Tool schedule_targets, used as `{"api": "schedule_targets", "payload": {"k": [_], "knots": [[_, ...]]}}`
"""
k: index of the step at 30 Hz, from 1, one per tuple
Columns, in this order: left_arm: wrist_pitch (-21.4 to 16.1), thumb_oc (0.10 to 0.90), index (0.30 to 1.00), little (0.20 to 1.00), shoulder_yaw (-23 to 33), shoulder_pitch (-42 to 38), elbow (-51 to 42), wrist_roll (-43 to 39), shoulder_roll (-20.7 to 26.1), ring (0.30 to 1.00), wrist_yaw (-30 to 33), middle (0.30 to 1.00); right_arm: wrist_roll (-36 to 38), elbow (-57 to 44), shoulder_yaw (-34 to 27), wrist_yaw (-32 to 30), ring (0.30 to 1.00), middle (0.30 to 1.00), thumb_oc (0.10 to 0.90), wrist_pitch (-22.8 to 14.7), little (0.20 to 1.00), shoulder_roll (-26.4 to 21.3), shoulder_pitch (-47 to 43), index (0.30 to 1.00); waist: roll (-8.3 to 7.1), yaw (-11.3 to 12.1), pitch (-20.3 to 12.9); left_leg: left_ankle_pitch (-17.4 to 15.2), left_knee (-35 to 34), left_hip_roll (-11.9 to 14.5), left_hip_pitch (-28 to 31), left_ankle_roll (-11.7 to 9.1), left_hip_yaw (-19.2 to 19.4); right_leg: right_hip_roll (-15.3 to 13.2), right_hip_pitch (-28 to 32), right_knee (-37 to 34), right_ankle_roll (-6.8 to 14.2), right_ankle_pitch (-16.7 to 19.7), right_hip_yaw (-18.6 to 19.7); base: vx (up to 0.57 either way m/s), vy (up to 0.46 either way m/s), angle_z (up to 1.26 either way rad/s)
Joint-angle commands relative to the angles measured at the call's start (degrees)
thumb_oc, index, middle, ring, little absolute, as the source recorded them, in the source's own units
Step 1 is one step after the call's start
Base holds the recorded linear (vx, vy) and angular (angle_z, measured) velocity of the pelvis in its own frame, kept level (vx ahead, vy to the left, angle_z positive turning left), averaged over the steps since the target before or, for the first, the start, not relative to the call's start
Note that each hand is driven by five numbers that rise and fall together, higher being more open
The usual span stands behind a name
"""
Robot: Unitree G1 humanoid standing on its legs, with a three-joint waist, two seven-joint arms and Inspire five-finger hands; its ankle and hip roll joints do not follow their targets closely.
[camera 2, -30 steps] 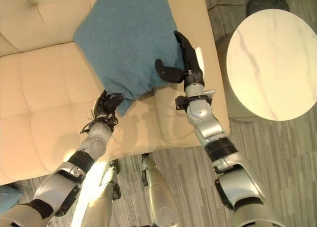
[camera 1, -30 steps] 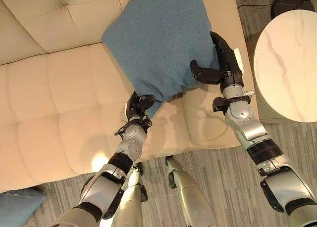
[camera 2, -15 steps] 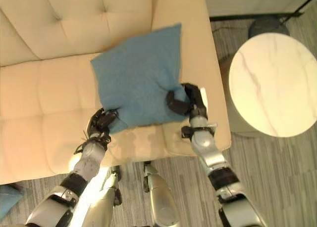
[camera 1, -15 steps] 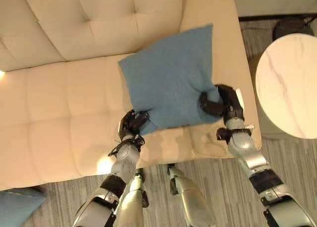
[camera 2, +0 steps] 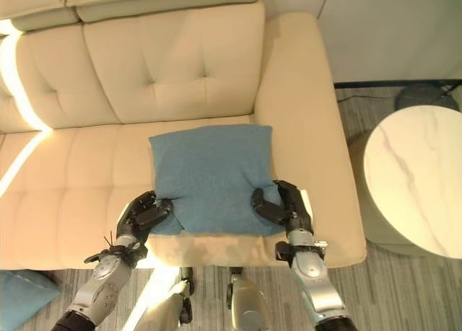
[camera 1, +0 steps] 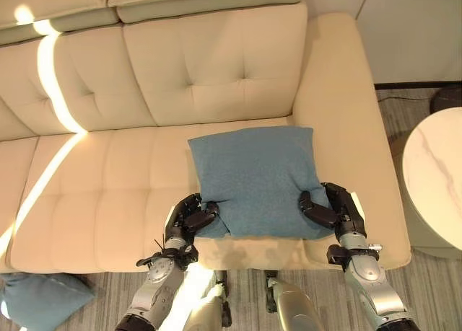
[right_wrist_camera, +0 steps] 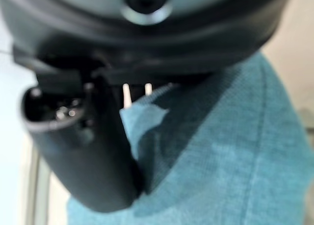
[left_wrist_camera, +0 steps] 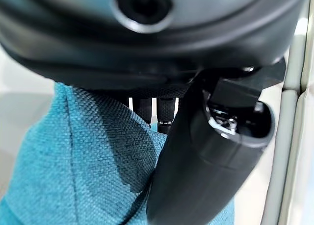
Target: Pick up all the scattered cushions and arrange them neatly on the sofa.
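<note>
A blue cushion (camera 1: 254, 176) is held just above the cream sofa (camera 1: 123, 179), over the seat near its right armrest. My left hand (camera 1: 186, 217) is shut on the cushion's near left corner, thumb on top of the cloth (left_wrist_camera: 98, 156). At the near right corner my right hand (camera 1: 333, 209) pinches the cushion too, its thumb pressed into the blue fabric (right_wrist_camera: 221, 151). A second blue cushion (camera 1: 40, 301) lies on the floor at the lower left, in front of the sofa.
A round white marble side table (camera 1: 433, 179) stands right of the sofa's armrest (camera 1: 346, 107). Grey carpet (camera 1: 426, 288) runs along the sofa's front. A strip of sunlight crosses the left seat cushions (camera 1: 50, 158).
Both hands have brought the blue cushion toward the seat's front edge, where they hold it just above the seat. The camera has pulled back, showing more of the sofa.
</note>
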Motion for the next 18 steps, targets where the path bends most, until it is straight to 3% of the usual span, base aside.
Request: {"api": "schedule_targets", "payload": {"k": [1,4,5,9,14,16,18], "knots": [[-4.97,0.400,0.300,0.300,-0.20,-1.82,-9.47,2.78,-0.54,0.300,-6.72,0.300,0.86,-8.43,1.84,4.55,0.300,0.300,0.400,-7.01,0.300,2.81,-1.55,0.300,-6.80,0.22,-9.09,-10.59,9.28,1.90,2.45,-2.90,-1.91,-1.91,5.80,-5.88,4.14,-4.40,5.57,0.06,0.171,0.29],[-4.64,0.400,0.300,0.300,-1.36,-2.32,-8.22,2.36,-1.09,0.300,-6.95,0.300,0.17,-8.91,0.41,4.18,0.300,0.300,0.400,-6.93,0.300,2.67,-0.32,0.300,-6.98,-0.24,-10.50,-10.63,6.38,2.94,3.16,-3.33,-1.95,-2.50,6.62,-6.63,4.61,-4.71,4.18,0.03,0.154,0.52],[-4.90,0.400,0.300,0.300,-2.89,-4.01,-7.99,2.64,-0.90,0.300,-6.47,0.300,-0.34,-8.90,-0.53,2.75,0.300,0.300,0.400,-6.75,0.300,2.61,-0.29,0.300,-7.67,-0.38,-11.06,-9.15,4.33,3.71,2.00,-3.98,-2.20,-3.36,6.01,-7.09,5.32,-4.16,2.56,-0.02,0.133,0.69],[-5.29,0.400,0.300,0.300,-5.26,-6.75,-7.86,3.82,-1.36,0.300,-6.22,0.300,-1.94,-9.03,-1.66,1.45,0.300,0.300,0.400,-6.39,0.300,2.97,-0.55,0.300,-8.13,-1.42,-11.51,-9.51,4.23,1.70,-1.52,-3.67,-5.15,-6.82,5.37,-6.48,7.72,-3.51,2.00,0.06,0.376,0.61],[-4.93,0.400,0.300,0.300,-5.54,-7.06,-8.90,5.60,0.56,0.300,-6.81,0.300,-2.67,-7.88,-0.63,2.06,0.300,0.300,0.400,-5.52,0.300,4.80,-1.97,0.300,-9.15,-0.92,-10.76,-12.07,6.41,-0.91,-1.26,-0.85,-1.26,-10.79,3.53,-2.60,10.07,-1.19,3.65,0.03,0.317,0.01],[-4.93,0.400,0.300,0.300,-3.79,-4.91,-10.46,5.74,2.25,0.300,-7.30,0.300,-2.56,-7.15,1.03,2.83,0.300,0.300,0.400,-5.34,0.300,6.19,-3.51,0.300,-8.99,1.03,-10.47,-12.50,4.81,-0.92,1.68,0.64,3.30,-12.72,1.95,0.21,10.50,1.00,0.65,0.03,0.381,-0.99],[-4.58,0.400,0.300,0.300,-3.84,-3.85,-10.69,6.11,2.43,0.300,-8.01,0.300,-2.35,-7.40,1.78,3.73,0.300,0.300,0.400,-5.15,0.300,6.05,-3.78,0.300,-8.46,1.11,-10.57,-12.40,3.03,-1.73,4.26,1.34,4.36,-9.81,1.79,2.22,9.74,-1.60,-0.06,0.06,0.235,-1.28]]}}
